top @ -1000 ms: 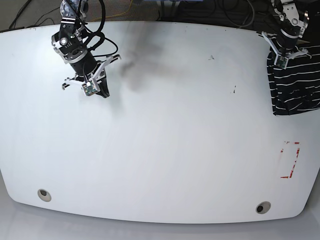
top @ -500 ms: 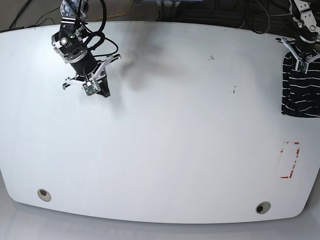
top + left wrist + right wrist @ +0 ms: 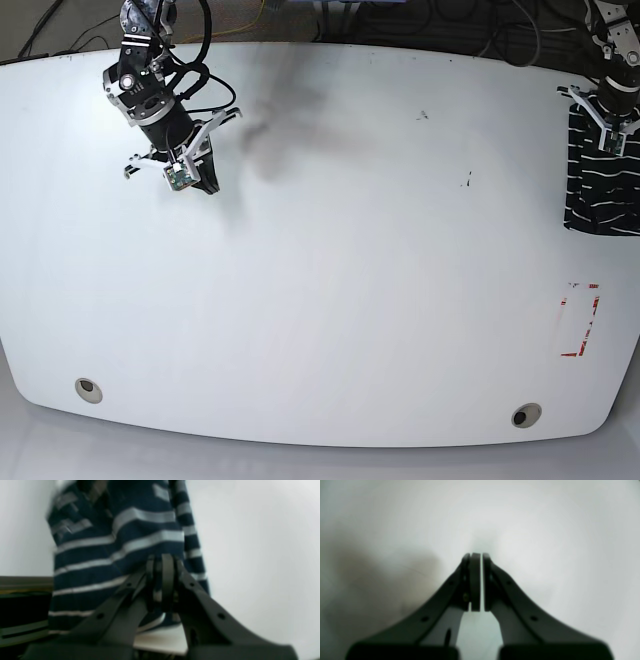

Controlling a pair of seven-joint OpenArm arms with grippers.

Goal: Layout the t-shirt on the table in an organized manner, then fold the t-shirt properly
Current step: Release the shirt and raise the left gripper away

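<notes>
The t-shirt [image 3: 600, 190], dark with thin white stripes, hangs bunched at the table's far right edge, partly cut off by the frame. My left gripper [image 3: 612, 140] is shut on its upper part; in the left wrist view the striped fabric [image 3: 120, 545] drapes down from the closed left gripper [image 3: 162, 580]. My right gripper [image 3: 205, 185] hovers over the back left of the white table [image 3: 330, 300], away from the garment. In the right wrist view the right gripper [image 3: 477, 580] is shut with nothing between its fingers.
A red-marked rectangle [image 3: 580, 320] lies near the table's right edge below the shirt. Two round grommets [image 3: 88, 389] [image 3: 525, 415] sit near the front edge. Small dark specks [image 3: 467, 181] dot the back right. Cables run behind the table's back edge.
My left gripper has pulled the t-shirt further right toward the table's edge, so less of it shows. The right arm has not moved.
</notes>
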